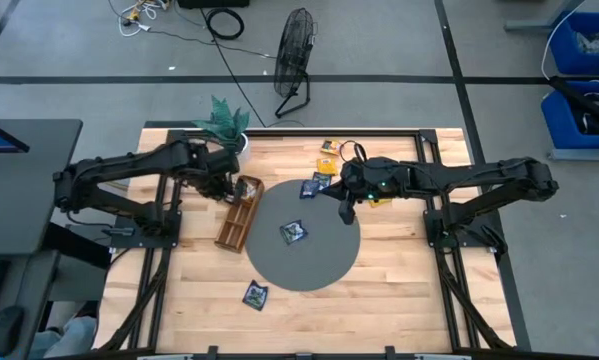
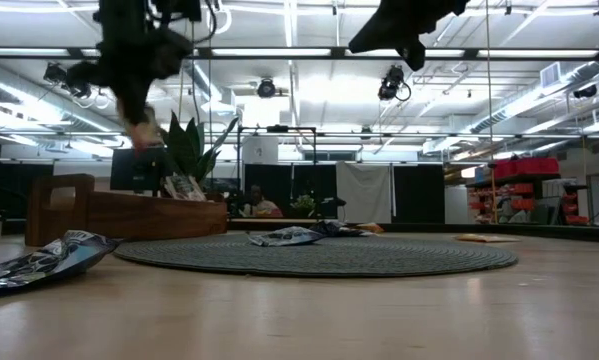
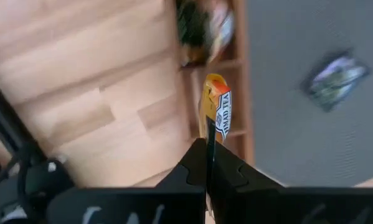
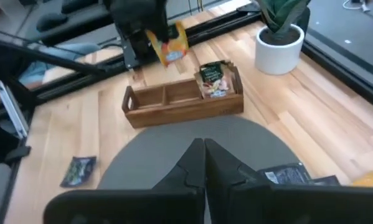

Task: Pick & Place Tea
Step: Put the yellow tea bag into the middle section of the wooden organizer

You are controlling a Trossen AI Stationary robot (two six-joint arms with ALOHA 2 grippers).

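A long wooden tray lies on the pale wood counter, touching the edge of a large round dark grey mat. The tray is split into compartments. A small potted plant in a white pot stands near one end of the tray. Beyond the counter, a black floor fan stands on the grey floor, with cables nearby and blue bins off to one side.

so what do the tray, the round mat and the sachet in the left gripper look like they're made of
Tray: wood, probably; brown, grain visible, matte.
Round mat: seemingly woven or braided fabric; dark grey with ridged rings along its edge.
Sachet held shut in the left gripper: likely printed foil or coated paper; thin, yellow-orange, slightly glossy. Hard to say which.
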